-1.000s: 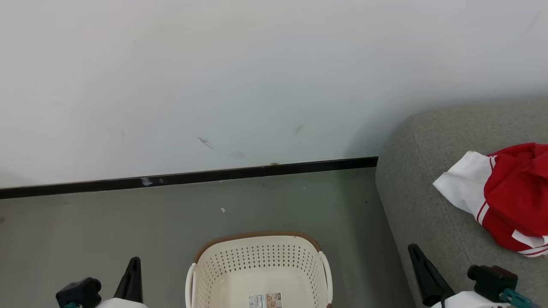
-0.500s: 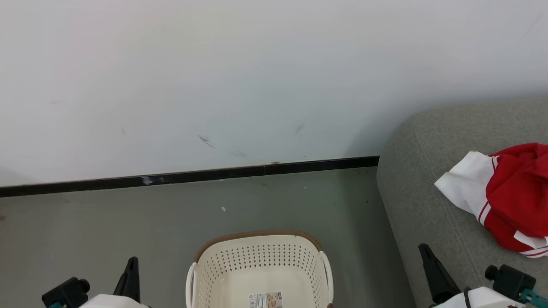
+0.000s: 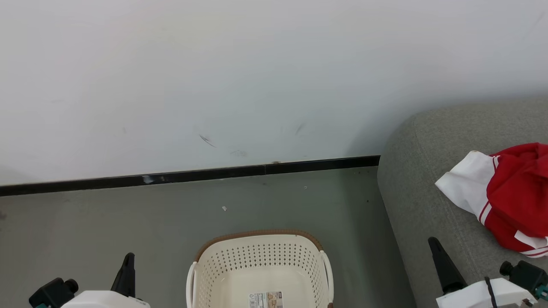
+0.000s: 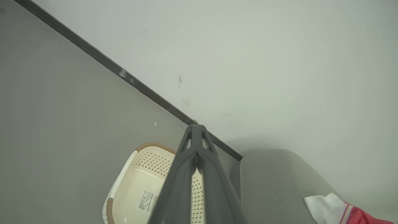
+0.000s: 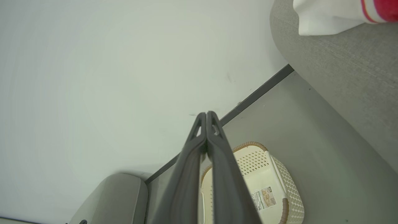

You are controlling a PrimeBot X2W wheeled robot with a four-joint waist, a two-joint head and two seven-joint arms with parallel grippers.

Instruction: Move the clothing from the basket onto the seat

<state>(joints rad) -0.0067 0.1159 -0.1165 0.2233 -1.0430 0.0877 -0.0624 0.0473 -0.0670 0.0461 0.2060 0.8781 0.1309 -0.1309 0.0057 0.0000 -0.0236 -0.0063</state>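
Note:
The red and white clothing (image 3: 509, 196) lies bunched on the grey seat (image 3: 428, 179) at the right edge of the head view; its white corner (image 4: 323, 207) also shows in the left wrist view. The cream basket (image 3: 260, 265) stands on the floor at bottom centre, with only a label on its bottom. My left gripper (image 3: 127, 262) is shut and empty to the left of the basket. My right gripper (image 3: 434, 244) is shut and empty above the seat's front part. In both wrist views the fingers (image 4: 196, 137) (image 5: 206, 124) press together.
A white wall with a black skirting strip (image 3: 192, 176) runs behind the grey floor (image 3: 107, 231). A second grey upholstered piece (image 5: 118, 196) sits at the lower left of the right wrist view. Small white specks lie on the floor near the wall.
Both grippers have shifted sideways in the head view, the left one leftward and the right one rightward. The basket and clothing stay put.

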